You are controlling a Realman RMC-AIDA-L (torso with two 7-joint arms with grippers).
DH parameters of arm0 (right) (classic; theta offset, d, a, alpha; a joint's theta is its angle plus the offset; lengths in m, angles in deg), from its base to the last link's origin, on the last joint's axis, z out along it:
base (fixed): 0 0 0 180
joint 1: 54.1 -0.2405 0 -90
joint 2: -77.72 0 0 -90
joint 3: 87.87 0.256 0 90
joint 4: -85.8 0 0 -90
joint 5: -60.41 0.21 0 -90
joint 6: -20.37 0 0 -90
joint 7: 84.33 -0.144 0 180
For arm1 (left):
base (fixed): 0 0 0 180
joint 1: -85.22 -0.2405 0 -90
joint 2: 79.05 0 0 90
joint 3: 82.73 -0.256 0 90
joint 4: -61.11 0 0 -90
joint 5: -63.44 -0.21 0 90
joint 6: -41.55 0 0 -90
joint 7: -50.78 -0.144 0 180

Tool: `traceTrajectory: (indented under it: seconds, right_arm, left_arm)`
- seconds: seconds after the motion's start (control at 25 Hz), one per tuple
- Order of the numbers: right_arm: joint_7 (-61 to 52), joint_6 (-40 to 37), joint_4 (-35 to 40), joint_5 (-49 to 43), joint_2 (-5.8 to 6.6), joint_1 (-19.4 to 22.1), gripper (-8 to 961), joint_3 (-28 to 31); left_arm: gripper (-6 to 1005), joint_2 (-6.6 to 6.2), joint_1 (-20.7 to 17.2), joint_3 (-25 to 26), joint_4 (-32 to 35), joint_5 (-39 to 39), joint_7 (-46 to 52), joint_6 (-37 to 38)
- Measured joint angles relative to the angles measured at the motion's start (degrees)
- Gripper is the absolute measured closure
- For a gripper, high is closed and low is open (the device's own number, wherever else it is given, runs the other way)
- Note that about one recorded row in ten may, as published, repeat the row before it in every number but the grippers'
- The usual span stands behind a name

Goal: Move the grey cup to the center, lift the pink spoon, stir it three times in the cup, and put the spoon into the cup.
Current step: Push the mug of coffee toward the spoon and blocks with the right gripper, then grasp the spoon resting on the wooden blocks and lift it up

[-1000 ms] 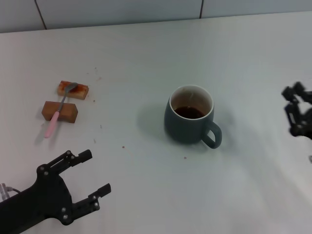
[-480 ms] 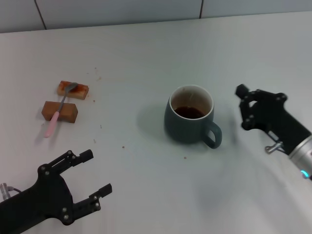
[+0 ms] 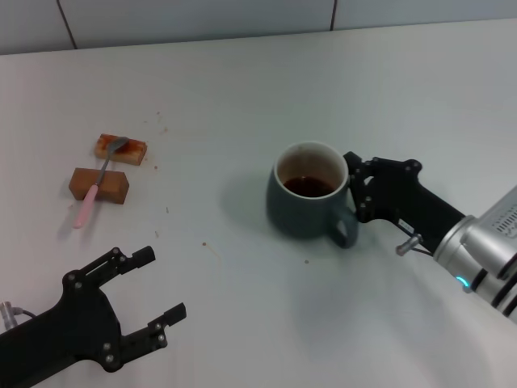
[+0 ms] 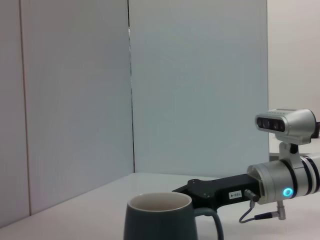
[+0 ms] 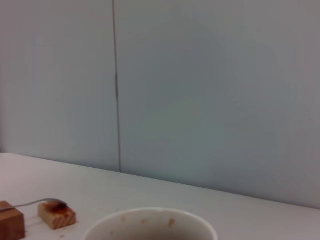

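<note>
fingers of our right gripper [image 3: 353, 187] touch the grey cup [image 3: 306, 202], grip unclear; heavy, sloshy, so we'd clamp rim beside handle.

legible text: none | right arm [image 4: 235, 192]: small white label present, characters unreadable | grey cup [image 3: 307, 200]: no markings | table [image 3: 242, 97]: no markings
</note>
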Motion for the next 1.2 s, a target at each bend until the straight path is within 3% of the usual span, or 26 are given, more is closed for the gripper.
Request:
traceTrajectory:
  seconds: [0.64, 1.0, 1.2]
  right_arm:
    - [-0.3, 3.3, -6.0, -1.9, -0.24, -8.3, 954, 0.8]
    - [-0.3, 5.3, -7.0, -2.7, -0.27, -9.8, 953, 1.2]
    - [0.0, 0.7, -6.1, -2.7, 0.03, -7.2, 954, 1.5]
  left_arm:
    - [219, 0.00, 0.0, 0.0, 0.0, 0.1, 0.6, 0.5]
    - [219, 0.00, -0.3, 0.0, 0.0, 0.1, 0.6, 1.0]
    - [220, 0.00, -0.4, 0.0, 0.0, 0.1, 0.4, 1.1]
